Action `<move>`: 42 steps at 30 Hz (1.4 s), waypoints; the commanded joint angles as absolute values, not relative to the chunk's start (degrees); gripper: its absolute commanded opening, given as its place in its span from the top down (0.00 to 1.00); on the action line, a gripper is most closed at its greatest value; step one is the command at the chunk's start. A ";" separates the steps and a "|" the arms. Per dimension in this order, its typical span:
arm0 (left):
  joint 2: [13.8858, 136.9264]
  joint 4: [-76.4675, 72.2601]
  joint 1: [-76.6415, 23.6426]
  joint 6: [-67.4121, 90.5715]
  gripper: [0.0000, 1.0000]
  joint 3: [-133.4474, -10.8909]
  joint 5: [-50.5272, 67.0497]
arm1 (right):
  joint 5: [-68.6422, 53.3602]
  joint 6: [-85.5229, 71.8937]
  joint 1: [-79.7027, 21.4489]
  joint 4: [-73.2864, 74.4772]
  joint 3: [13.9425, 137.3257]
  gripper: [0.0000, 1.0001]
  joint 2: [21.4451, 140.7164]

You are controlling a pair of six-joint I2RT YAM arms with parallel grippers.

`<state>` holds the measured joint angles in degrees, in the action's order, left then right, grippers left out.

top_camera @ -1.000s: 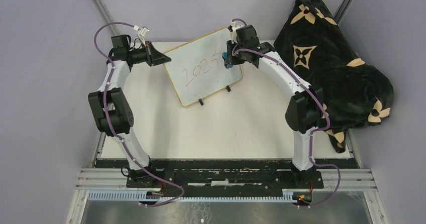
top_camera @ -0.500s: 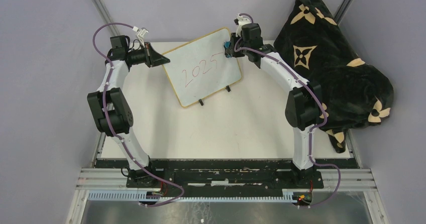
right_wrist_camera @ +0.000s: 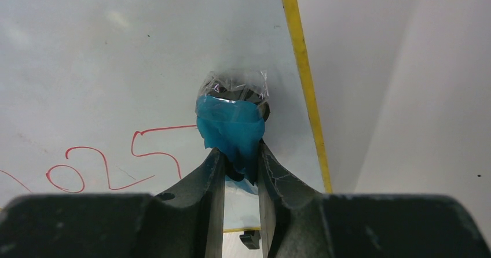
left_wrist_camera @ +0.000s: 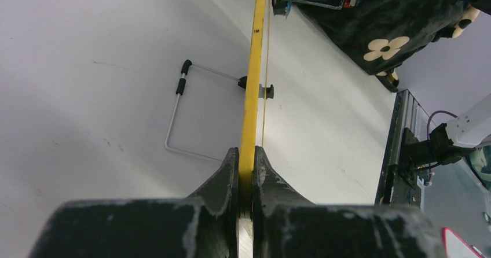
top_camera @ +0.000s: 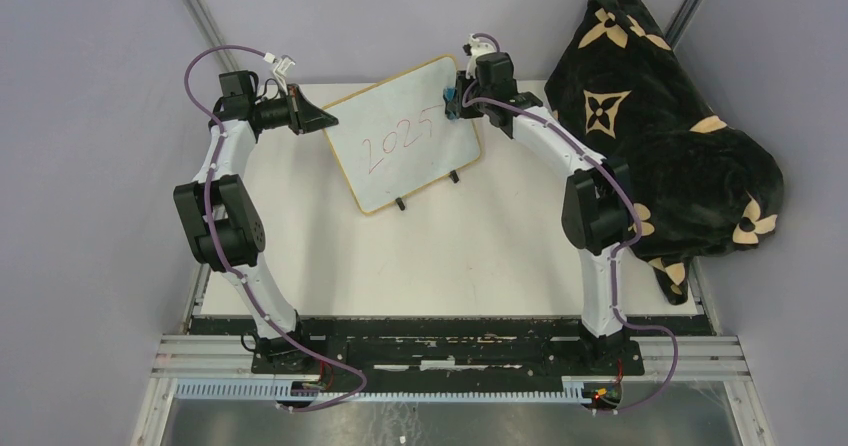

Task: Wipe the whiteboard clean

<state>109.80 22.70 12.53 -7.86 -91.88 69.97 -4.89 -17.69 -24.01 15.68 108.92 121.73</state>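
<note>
Right pincer (right_wrist_camera: 236, 154): closed narrow on a blue eraser pad (right_wrist_camera: 230, 122) wrapped in clear film. The pad is held at the board's face near its right frame, but contact cannot be confirmed.
Left pincer (left_wrist_camera: 246, 157): clamped tight on the board's frame edge, in the upper left of the top view. This probably braces the board so wiping pressure cannot tip or slide it.
Whiteboard (top_camera: 405, 151): propped on its small black feet (top_camera: 400, 204) at the upper centre of the top view. It sits on the worktop (top_camera: 420, 256), turned at an angle between the two arms.
Wire stand (left_wrist_camera: 185, 113): rests on the worktop at the left of the left wrist view and props the board from that side.
Red digits (right_wrist_camera: 110, 165): "2025" is fully legible, down and left of the pad.
Progress: the writing looks untouched, so erasing has barely begun.
Next move: likely a firm sweep leftward across the digits.
Risk: the film-wrapped pad may smear rather than lift the ink.
Dark blanket (top_camera: 660, 136): right side of the top view, apart from the board.
</note>
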 commanded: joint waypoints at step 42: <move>109.73 25.74 13.14 -13.13 0.97 -91.29 61.99 | -3.01 -15.66 -26.53 19.72 117.53 0.99 126.80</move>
<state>109.80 23.53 12.80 -7.90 -91.88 69.56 -7.73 -16.69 -29.61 20.18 115.26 126.30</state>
